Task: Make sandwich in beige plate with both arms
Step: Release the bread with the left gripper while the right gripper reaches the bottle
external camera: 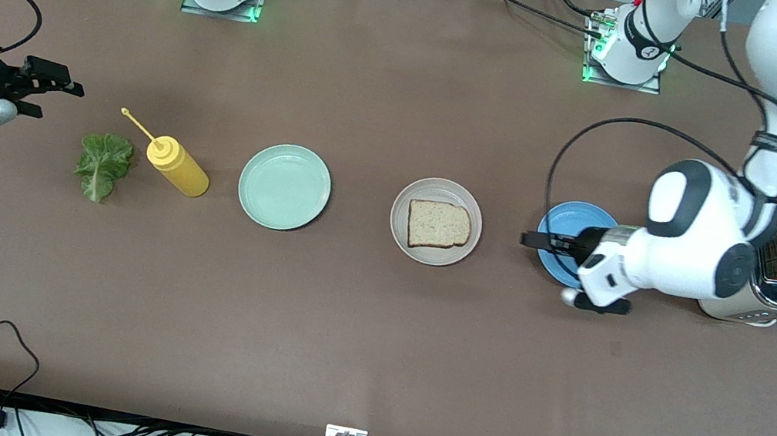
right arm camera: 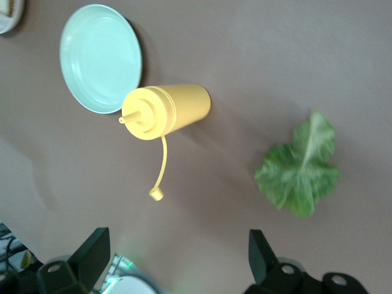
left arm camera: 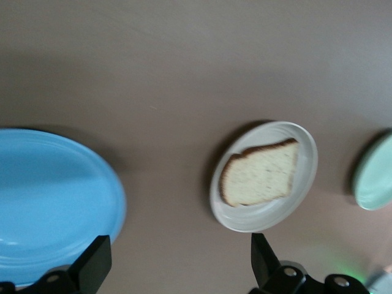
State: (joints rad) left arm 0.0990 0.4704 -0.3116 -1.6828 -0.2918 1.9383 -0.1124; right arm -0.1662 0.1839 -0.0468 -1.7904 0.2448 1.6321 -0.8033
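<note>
One bread slice (external camera: pixel 438 226) lies on the beige plate (external camera: pixel 398 231). The left gripper (external camera: pixel 537 240), fingers spread and empty, hovers over the blue plate (external camera: pixel 566 219); the right gripper (external camera: pixel 62 87), apparently open too, moves high over the table beside the lettuce leaf (external camera: pixel 102 165).

No text, label, brand or number can be read on anything here.

Pretty even overhead light on the matte brown table (external camera: pixel 341 320), only small soft shadows under the plates, green LED glow at both arm bases, and the left wrist view looks smeared and soft overall.
</note>
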